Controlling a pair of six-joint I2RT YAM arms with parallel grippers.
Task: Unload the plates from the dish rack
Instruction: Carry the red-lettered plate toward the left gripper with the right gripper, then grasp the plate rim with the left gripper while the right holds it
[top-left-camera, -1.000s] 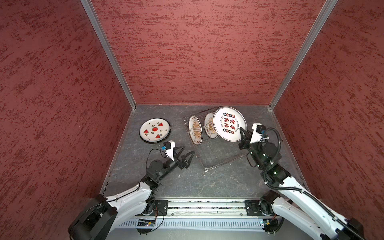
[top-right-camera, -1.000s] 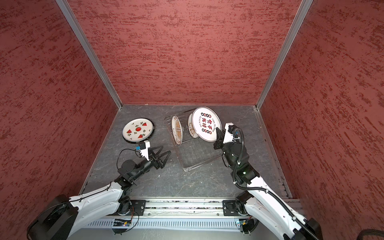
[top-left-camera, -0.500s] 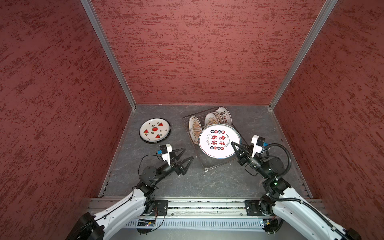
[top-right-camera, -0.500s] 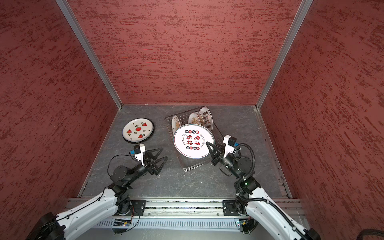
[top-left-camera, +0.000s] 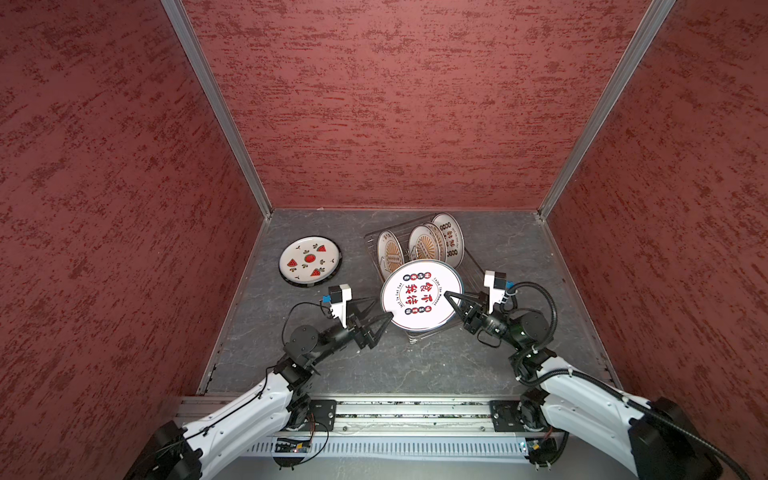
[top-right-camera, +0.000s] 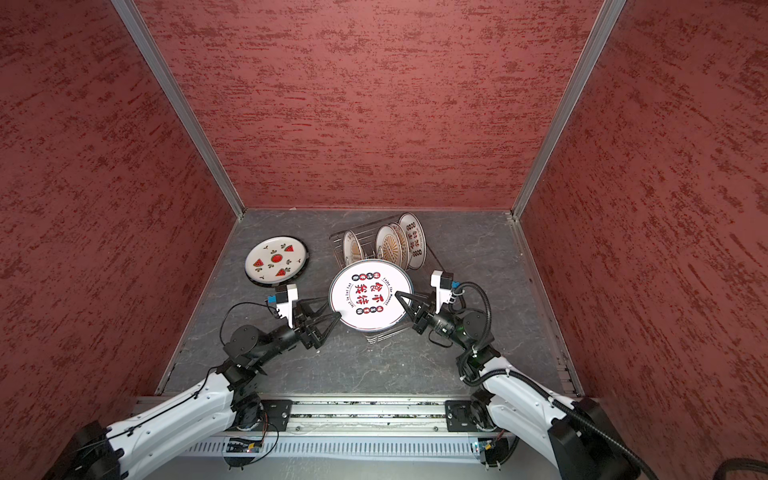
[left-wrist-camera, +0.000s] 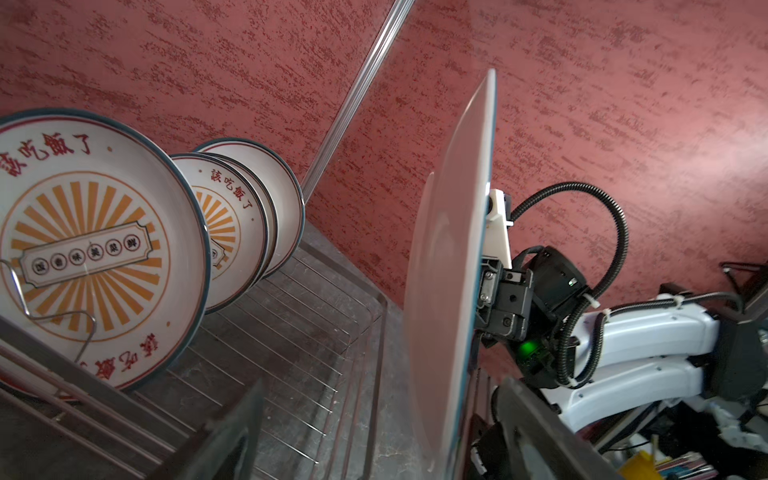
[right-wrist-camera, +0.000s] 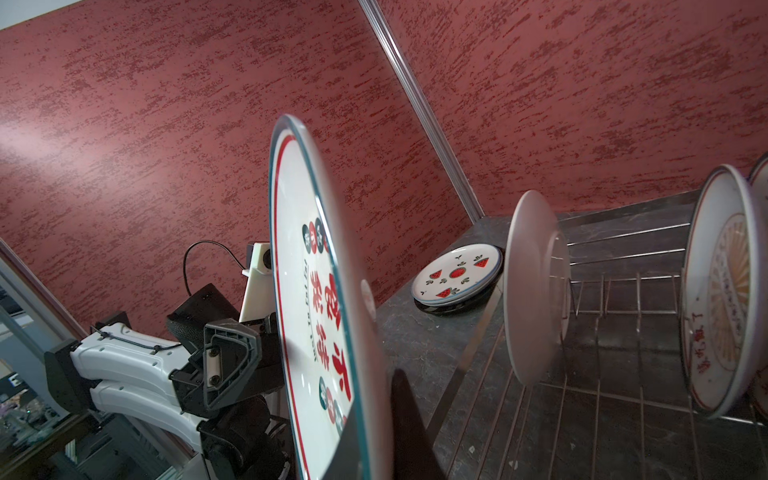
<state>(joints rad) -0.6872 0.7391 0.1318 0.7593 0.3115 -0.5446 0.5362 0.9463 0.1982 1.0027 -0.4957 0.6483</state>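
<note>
1. In both top views, nearest, the left gripper (top-left-camera: 383, 307) has its jaws apart, straddling the left rim of the big plate (top-left-camera: 419, 299).
2. The right gripper (top-left-camera: 448, 296) is clamped on the big plate's right rim, holding it nearly upright over the near end of the rack (top-left-camera: 471, 270).
3. Behind, four upright plates (top-left-camera: 424, 247) stand in the rack.
4. Far left, a watermelon plate (top-left-camera: 308, 259) lies on a dark plate (top-left-camera: 305, 284) on the surface (top-left-camera: 511, 249).
</note>
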